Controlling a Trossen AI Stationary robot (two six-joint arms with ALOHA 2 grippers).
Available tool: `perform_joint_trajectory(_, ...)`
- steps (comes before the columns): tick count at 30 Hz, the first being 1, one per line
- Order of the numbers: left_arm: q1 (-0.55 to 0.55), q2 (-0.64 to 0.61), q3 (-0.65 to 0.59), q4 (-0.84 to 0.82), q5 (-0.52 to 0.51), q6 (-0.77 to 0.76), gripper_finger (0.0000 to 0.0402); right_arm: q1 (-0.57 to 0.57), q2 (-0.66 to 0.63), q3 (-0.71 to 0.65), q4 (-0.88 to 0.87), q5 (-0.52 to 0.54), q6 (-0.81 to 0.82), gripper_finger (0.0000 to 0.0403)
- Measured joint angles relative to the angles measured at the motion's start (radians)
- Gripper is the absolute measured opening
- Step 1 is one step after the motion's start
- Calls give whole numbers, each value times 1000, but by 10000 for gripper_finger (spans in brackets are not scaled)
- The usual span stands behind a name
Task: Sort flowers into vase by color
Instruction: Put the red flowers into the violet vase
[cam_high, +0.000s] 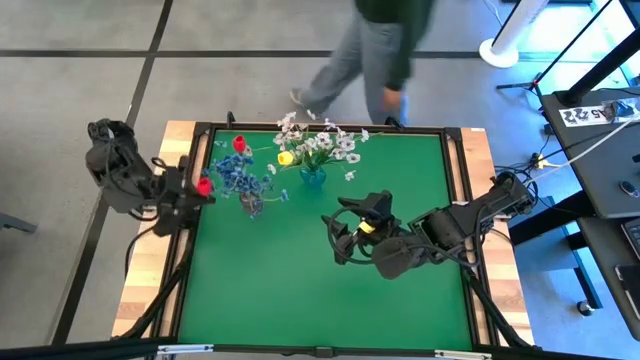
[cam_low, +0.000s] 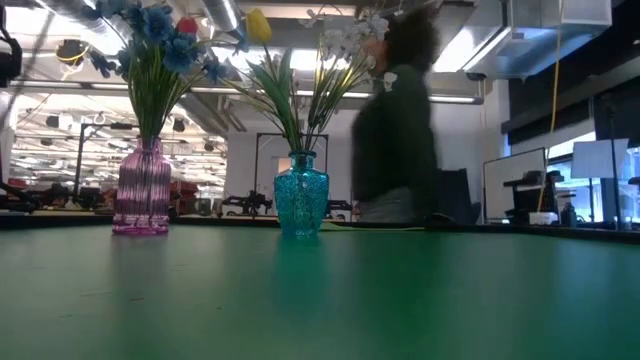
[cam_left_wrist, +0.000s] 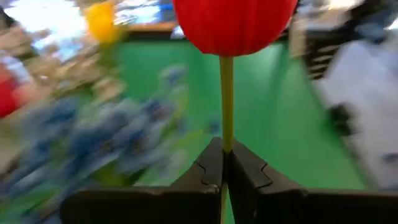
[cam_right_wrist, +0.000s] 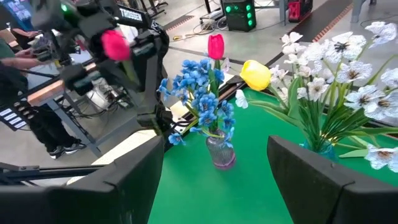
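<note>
Nearest, right of centre on the green table (cam_high: 300, 290): right gripper (cam_high: 345, 236) with fingers spread wide, holding nothing, facing the vases. Farther and to the left, at the table's left edge: left gripper (cam_high: 200, 187) clamped tight on the thin green stem of a red tulip (cam_left_wrist: 234, 25), bud upright above the fingertips, just beside the pink vase (cam_low: 141, 188) of blue flowers (cam_right_wrist: 202, 99). Farther still, right of that vase: teal vase (cam_low: 301, 194) with white sprays (cam_high: 325, 140) and a yellow bud (cam_right_wrist: 255, 74); beyond the far edge, a person (cam_low: 395, 130).
</note>
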Motion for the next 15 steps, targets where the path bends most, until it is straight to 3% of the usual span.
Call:
perform_joint_trajectory(3,0,5,-1,-113,-125,-78,4,-12,0,0,-1,-2,-1,287)
perform_joint_trajectory(7,2,12,-25,-105,-309,-54,4,-27,0,0,-1,-15,-4,287)
perform_joint_trajectory(11,2,3,-86,20,-406,26,4,-29,0,0,0,-23,-7,287)
perform_joint_trajectory(15,2,-20,-178,283,-437,190,4,-30,0,0,0,-23,-8,287)
